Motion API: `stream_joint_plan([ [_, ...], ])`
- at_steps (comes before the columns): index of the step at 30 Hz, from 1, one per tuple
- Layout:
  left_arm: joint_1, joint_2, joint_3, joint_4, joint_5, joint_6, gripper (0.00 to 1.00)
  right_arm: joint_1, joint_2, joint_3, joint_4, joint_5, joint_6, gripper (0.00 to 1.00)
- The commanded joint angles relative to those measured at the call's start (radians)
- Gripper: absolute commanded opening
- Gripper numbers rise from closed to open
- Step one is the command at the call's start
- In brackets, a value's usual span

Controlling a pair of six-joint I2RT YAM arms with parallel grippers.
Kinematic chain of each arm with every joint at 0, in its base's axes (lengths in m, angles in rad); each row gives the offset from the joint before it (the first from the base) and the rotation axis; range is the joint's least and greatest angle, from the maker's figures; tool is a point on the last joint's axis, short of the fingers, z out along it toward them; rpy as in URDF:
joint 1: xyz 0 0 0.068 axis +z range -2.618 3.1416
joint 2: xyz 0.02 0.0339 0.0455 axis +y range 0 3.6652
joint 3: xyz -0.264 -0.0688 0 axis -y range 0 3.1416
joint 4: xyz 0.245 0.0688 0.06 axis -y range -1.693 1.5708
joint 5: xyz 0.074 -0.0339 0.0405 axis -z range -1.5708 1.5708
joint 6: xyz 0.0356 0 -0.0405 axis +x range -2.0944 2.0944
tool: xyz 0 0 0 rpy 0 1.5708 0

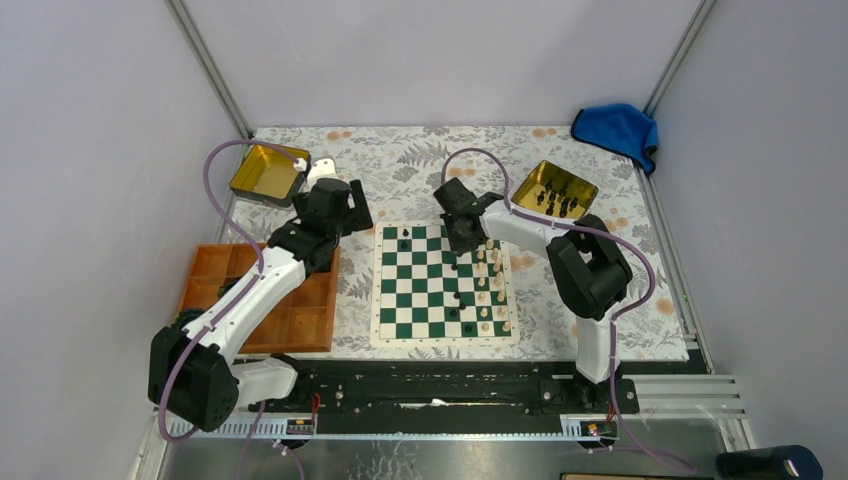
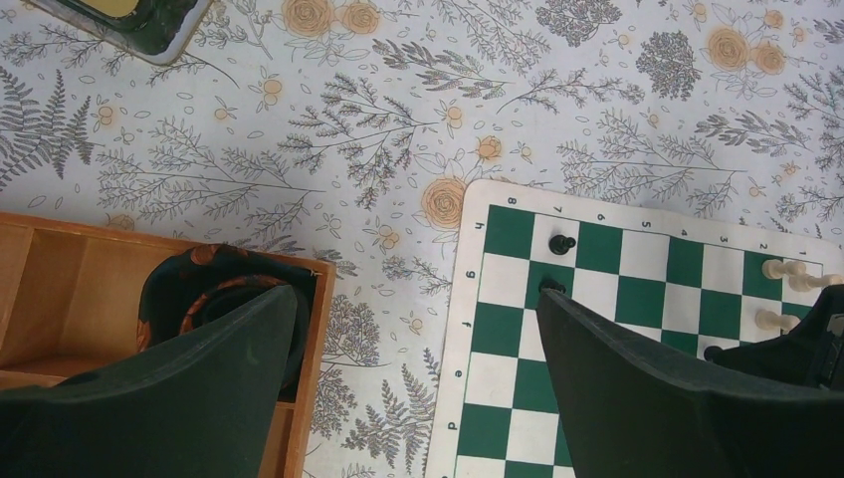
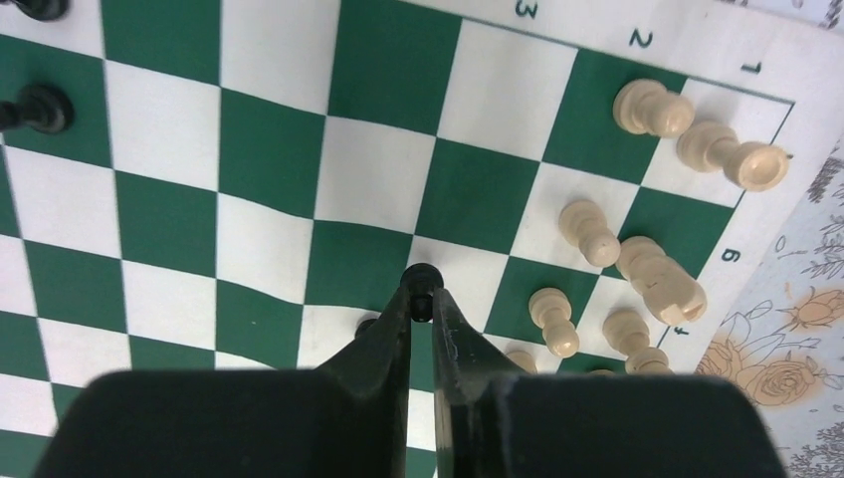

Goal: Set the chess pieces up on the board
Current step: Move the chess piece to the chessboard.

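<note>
Right wrist view: your right tool (image 3: 422,311) has its fingers nearly together, pinched on a small round-headed black piece (image 3: 422,277) just below frame centre. The piece is over the board (image 3: 269,149), about where a green and a white square meet. You can't tell from here if its base touches the mat. Cream pieces (image 3: 587,231) cluster at the right of frame, along the board's lettered edge. Two black pawns (image 3: 40,108) stand at upper left, well apart from the held one.

Left wrist view: your left tool (image 2: 415,329) is spread wide w/ nothing btw the fingers. It hangs over the floral table (image 2: 378,119), btw the orange tray (image 2: 60,289) at lower left and the board's corner at right.

Top view: the right tool sits over the upper middle of the board. At upper right, a gold tin (image 1: 562,174) holds more black pieces (image 1: 558,203). A second gold tin (image 1: 268,172) lies at upper left, near the left tool. A blue cloth (image 1: 615,128) is in the far right corner.
</note>
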Motion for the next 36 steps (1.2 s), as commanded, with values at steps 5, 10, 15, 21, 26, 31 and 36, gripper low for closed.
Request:
stream_joint_plan([
  [5,0.006,-0.073,0.021,0.012,-0.058,0.031,0.99,-0.002,0.03,0.188,-0.072,-0.008,-0.055,0.0],
  [10,0.01,-0.119,0.002,0.008,-0.083,0.04,0.99,0.03,0.084,0.3,-0.117,-0.013,-0.064,0.0],
  [15,0.018,-0.167,-0.021,-0.005,-0.09,0.036,0.99,0.095,0.176,0.437,-0.187,-0.022,-0.068,0.0],
  [21,0.024,-0.226,-0.049,-0.016,-0.085,0.028,0.99,0.16,0.281,0.599,-0.27,-0.024,-0.067,0.0],
  [26,0.027,-0.253,-0.061,-0.018,-0.081,0.025,0.99,0.195,0.319,0.642,-0.303,-0.028,-0.058,0.0],
  [31,0.03,-0.273,-0.074,-0.021,-0.085,0.029,0.99,0.217,0.339,0.645,-0.308,-0.033,-0.053,0.0],
  [36,0.033,-0.284,-0.082,-0.025,-0.091,0.035,0.99,0.22,0.357,0.657,-0.3,-0.034,-0.053,0.0],
])
